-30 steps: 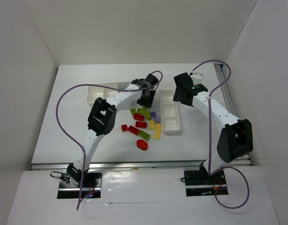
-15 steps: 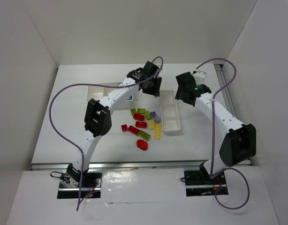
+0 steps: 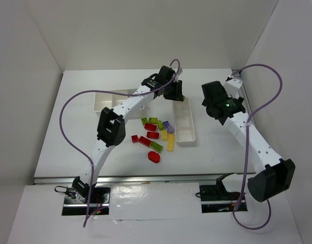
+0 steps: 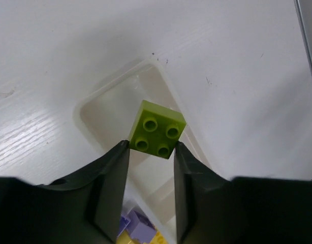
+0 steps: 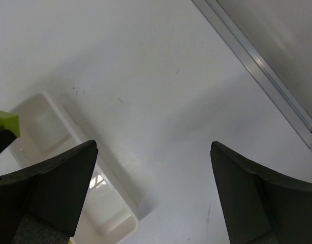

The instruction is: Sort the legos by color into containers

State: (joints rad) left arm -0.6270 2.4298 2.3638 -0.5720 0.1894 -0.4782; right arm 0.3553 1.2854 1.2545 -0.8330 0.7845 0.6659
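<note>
My left gripper (image 4: 151, 146) is shut on a lime green lego (image 4: 157, 129), pinched by its lower edge at the fingertips. It hangs above the far end of the narrow white container (image 4: 90, 109). From the top view, the left gripper (image 3: 175, 91) sits at that container's (image 3: 193, 133) far end. The other legos (image 3: 156, 134), red, lime, yellow and lilac, lie in a loose pile left of it, with a flat red oval (image 3: 154, 156) nearest me. The wide container (image 3: 107, 96) stands far left. My right gripper (image 5: 153, 147) is open and empty over bare table right of the narrow container (image 5: 59, 147).
A metal rail (image 5: 262, 76) runs along the table's right edge. White walls close in the table at the back and sides. Purple cables arc above both arms. A lilac lego (image 4: 138, 223) shows between my left fingers, low in the view.
The left arm has swung right from beside the pile to the narrow container's far end with the lime lego. The right arm has drawn back to the right.
</note>
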